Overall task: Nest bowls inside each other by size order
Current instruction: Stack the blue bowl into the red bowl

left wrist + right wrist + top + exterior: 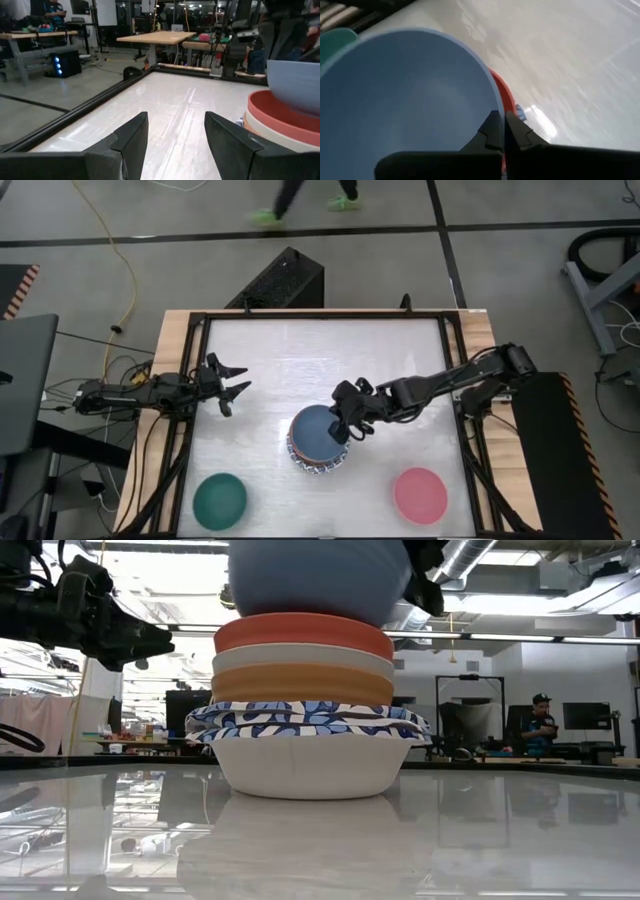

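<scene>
A stack of bowls (318,448) stands mid-table. In the low view it shows, from the bottom up, a white bowl (305,768), blue-and-white patterned bowls (305,720), an orange bowl (300,683), a cream bowl (300,658) and a red bowl (300,632). Over the red one sits a slate-blue bowl (315,580), with my right gripper (501,117) shut on it. Near the table's left edge my left gripper (232,385) stands open and holds nothing. My right gripper pinches the slate-blue bowl's rim (490,95) on the side toward the table's right, one finger inside the bowl and one outside. The fingers slant down from the right. The bowl is mouth-up over the red bowl; whether it rests in it I cannot tell.
A dark green bowl (220,498) sits alone near the front left of the table and a pink bowl (420,494) near the front right. A black frame (300,315) runs around the table. People show in the room behind.
</scene>
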Robot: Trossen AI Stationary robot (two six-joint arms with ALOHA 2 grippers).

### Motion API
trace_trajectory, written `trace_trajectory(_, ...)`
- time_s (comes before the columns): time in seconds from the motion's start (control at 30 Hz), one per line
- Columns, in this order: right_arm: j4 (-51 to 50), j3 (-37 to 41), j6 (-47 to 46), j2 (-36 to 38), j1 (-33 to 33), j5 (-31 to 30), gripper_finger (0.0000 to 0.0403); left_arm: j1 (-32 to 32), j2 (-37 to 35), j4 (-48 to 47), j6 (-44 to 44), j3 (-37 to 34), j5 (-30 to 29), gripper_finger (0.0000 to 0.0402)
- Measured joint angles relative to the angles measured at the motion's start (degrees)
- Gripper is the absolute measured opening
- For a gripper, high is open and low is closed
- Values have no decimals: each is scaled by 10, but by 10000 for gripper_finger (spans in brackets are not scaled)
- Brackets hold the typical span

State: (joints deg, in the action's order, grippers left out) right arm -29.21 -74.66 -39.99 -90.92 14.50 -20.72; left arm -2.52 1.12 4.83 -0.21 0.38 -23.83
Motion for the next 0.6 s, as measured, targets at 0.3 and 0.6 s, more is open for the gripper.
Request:
trace_trajectory(0.3,-27,-32,32,-31,-18,18,6,0,4,0,0,0,0,185)
trace_trajectory(0.6,-40,-35,25,-50,-39,43,6,0,10,-1,0,0,1,185)
